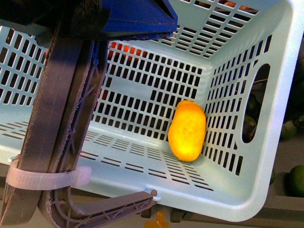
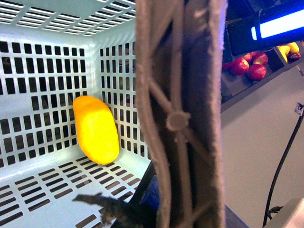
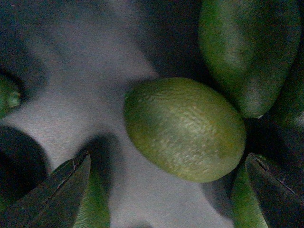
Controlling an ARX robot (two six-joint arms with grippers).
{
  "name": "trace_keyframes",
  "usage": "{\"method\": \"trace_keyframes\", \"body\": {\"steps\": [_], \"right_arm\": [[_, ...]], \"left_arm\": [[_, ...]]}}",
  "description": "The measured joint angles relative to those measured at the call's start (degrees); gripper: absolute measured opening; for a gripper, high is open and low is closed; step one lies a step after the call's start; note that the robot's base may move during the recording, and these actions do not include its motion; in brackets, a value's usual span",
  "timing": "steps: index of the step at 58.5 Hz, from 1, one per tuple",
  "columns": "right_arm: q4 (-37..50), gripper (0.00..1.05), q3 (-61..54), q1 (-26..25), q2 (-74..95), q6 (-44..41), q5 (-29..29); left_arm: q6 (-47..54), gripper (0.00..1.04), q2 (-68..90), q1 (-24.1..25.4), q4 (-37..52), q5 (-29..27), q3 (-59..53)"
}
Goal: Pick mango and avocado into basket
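The mango lies inside the basket, on the slotted floor against a side wall near a corner. A grey-brown part of the left claw crosses the front view close up, a white zip tie around its lower end. In the left wrist view only a dark, ragged bit of the rest of the left claw shows beside that part; whether it grips anything cannot be told. The right claw is spread wide and empty, its tips apart on either side of the avocado, which rests on a grey surface with other green fruit touching it.
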Motion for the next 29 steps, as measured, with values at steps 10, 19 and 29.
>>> {"method": "trace_keyframes", "body": {"steps": [10,19,29], "right_arm": [[-0.79,0.96,2.99,0.00,2.40,-2.97,0.79],[-2.01,0.96,4.20,-0.02,3.98,-4.98,1.03],[-0.68,0.96,4.94,-0.04,5.46,-5.75,1.20]], "left_arm": [[0.00,0.04,0.00,0.00,0.00,0.00,0.00],[0.02,0.04,0.00,0.00,0.00,-0.20,0.00],[0.02,0.04,0.02,0.02,0.00,-0.35,0.00]]}}
